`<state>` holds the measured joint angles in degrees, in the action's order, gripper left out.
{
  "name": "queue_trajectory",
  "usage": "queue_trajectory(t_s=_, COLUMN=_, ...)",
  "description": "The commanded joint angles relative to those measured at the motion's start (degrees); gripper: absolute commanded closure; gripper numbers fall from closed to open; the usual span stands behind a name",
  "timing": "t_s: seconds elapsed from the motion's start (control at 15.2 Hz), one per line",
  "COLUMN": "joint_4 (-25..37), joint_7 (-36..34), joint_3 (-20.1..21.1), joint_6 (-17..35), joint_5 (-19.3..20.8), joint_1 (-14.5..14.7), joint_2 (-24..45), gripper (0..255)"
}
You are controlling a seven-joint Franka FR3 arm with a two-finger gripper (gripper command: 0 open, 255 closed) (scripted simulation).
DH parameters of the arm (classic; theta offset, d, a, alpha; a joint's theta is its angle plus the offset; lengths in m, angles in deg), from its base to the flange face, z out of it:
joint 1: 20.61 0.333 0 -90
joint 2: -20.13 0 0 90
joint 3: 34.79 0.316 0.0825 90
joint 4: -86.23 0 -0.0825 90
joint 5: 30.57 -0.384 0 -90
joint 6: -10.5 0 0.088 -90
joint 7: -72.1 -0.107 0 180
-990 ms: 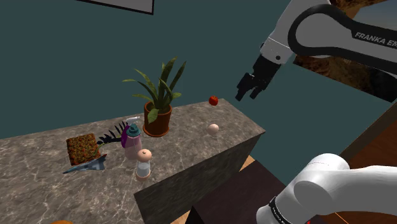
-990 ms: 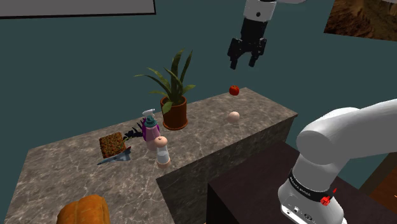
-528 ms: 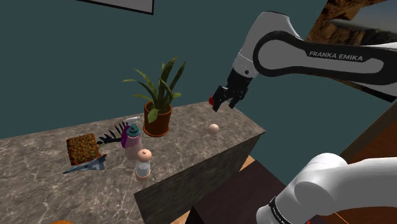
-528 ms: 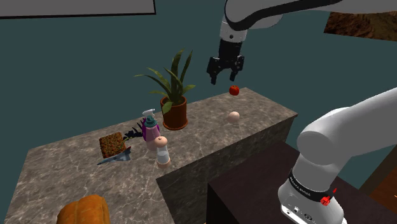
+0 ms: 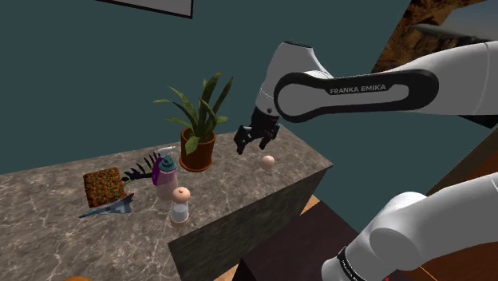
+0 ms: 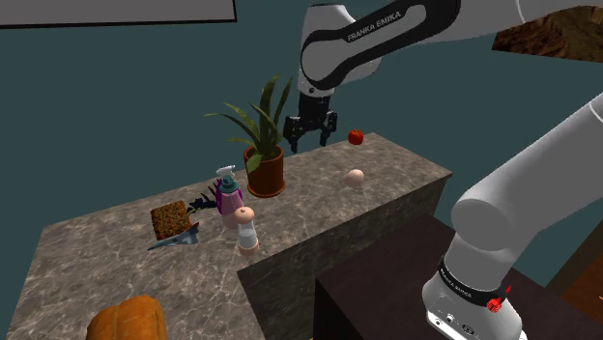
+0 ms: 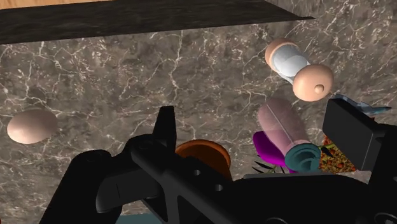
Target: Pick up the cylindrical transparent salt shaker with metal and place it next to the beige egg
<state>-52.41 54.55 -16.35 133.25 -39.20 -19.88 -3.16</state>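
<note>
Black fingers spread wide with nothing between them: I have the gripper [image 5: 251, 146] hanging above the marble counter [image 5: 48, 231], between the potted plant [image 5: 198, 148] and the beige egg [image 5: 268, 160]. In the second exterior view I see the salt shaker [image 6: 247, 230], clear body under a pinkish-beige cap, standing upright near the counter's front edge, just in front of the pink soap bottle [image 6: 229, 198] and well apart from the egg. On my wrist camera the shaker lies out past one finger and the egg past the other.
</note>
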Motion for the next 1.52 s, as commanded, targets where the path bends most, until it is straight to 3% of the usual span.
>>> queue_trajectory(t_s=0.0, joint_4=1.09, joint_7=-2.22, joint_3=1.81, joint_6=2.70, joint_5=0.75, joint_1=-0.14, joint_2=3.88, gripper=0)
queue_trajectory(t_s=0.33, joint_4=5.03, joint_7=-8.91, joint_3=5.98, joint_6=9.03, joint_5=5.20, joint_1=-0.72, joint_2=15.04, gripper=0)
queue_trajectory(t_s=0.66, joint_4=10.91, joint_7=-17.25, joint_3=8.26, joint_6=13.42, joint_5=12.97, joint_1=-0.14, joint_2=27.19, gripper=0)
queue_trajectory(t_s=1.06, joint_4=20.58, joint_7=-26.51, joint_3=6.76, joint_6=15.58, joint_5=22.70, joint_1=4.22, joint_2=41.82, gripper=0)
queue_trajectory(t_s=1.45, joint_4=32.60, joint_7=-31.92, joint_3=3.46, joint_6=15.25, joint_5=28.46, joint_1=10.13, joint_2=55.37, gripper=0)
